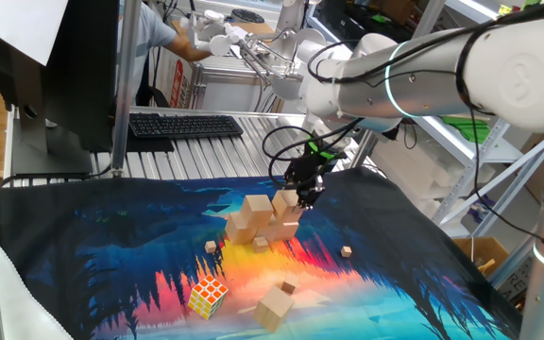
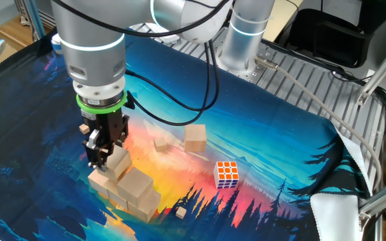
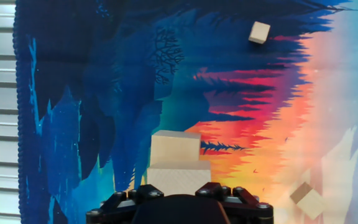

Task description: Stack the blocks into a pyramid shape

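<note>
In one fixed view, the gripper points straight down over a cluster of pale wooden blocks near the middle of the colourful mat. A block sits right under the fingers, at the right end of the cluster, and seems to be between them. One loose block lies near the front edge, well apart from the pile, beside a Rubik's cube. A few tiny wooden cubes are scattered about.

In the other fixed view, the fingers straddle a block at the upper level of the pile, tilted a little rather than lying flat. They look closed on its opposite faces, though the contact itself is partly hidden. The loose block stands apart, toward the arm's base.

In the hand view, two blocks show just ahead of the gripper body; the fingertips are out of frame, so this view does not settle the grip.

The blocks are likely light, rigid and smooth-sided, not fragile. Being cubes, they have no long axis; what matters is that their faces run square to the row below. The best hold is across two opposite flat faces, near mid-height, so a block hangs level and drops flush.
</note>
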Robot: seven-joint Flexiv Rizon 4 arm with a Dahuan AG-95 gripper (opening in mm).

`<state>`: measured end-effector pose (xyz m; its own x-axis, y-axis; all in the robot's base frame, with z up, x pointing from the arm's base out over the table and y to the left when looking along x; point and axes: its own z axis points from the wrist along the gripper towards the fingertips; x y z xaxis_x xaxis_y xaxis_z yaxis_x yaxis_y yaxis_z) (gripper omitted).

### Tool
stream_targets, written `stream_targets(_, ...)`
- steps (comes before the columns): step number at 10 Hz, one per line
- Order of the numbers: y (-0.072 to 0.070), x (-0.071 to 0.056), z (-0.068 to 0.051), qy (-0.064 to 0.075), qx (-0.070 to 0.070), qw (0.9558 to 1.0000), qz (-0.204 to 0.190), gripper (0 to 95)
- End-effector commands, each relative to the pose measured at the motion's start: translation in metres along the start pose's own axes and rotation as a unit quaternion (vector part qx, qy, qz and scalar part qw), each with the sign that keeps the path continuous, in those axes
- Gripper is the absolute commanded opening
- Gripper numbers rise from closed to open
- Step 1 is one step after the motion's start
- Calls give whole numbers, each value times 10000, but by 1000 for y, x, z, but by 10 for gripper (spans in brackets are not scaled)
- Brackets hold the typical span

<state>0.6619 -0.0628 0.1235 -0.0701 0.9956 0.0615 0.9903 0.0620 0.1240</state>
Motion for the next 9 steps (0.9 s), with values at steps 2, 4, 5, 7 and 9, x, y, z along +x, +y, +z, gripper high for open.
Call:
stream_targets(2,0,0,-2,22,165,9998,-61,0)
stream_targets(4,0,-1,-5,16,337,9990,-287,0)
stream_targets(5,0,-1,-5,43,408,9987,-313,0)
stream_targets(7,0,-1,-5,116,464,9980,-404,0)
stream_targets(9,0,-1,-5,108,411,9982,-429,0)
